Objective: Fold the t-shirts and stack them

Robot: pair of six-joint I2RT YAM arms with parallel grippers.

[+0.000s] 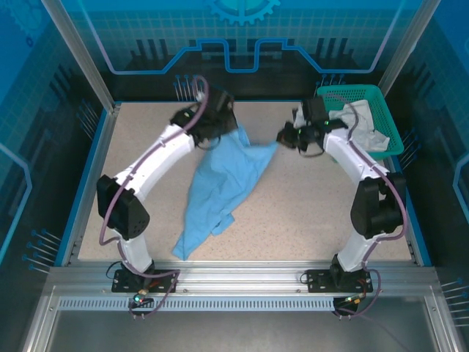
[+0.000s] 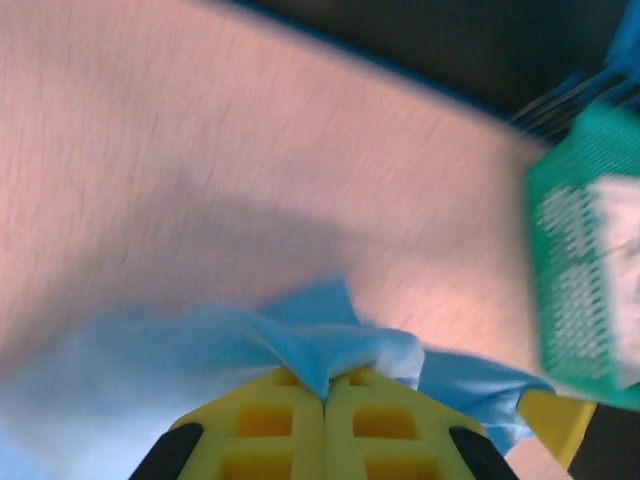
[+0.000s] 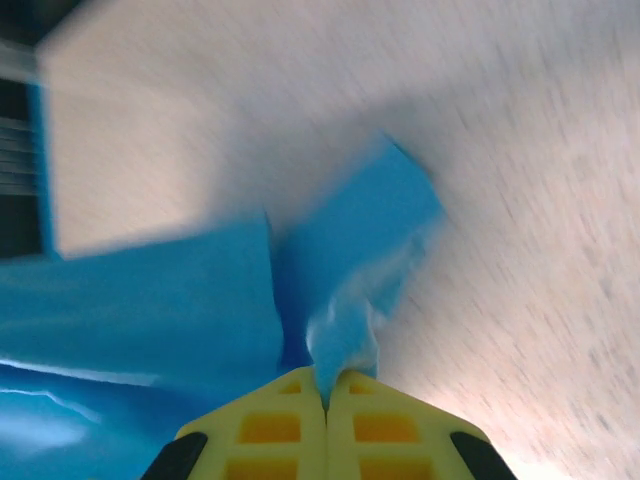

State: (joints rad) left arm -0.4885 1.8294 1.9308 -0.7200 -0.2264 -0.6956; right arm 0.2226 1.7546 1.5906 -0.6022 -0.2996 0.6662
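I hold the light blue fabric t-shirt (image 1: 220, 183) pinched in left gripper (image 1: 229, 132) and right gripper (image 1: 283, 139), both closed, near the tabletop's (image 1: 315, 213) far edge. Spreading step, I judge; next, stretch it flat.

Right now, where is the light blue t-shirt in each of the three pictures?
Top external: light blue t-shirt lies mid-table, far edge pinched by left gripper and right gripper.
Left wrist: bottom centre, bunched in the left gripper.
Right wrist: lower left to centre, pinched by the right gripper.
Shared landmark: the speckled table under it in all three.
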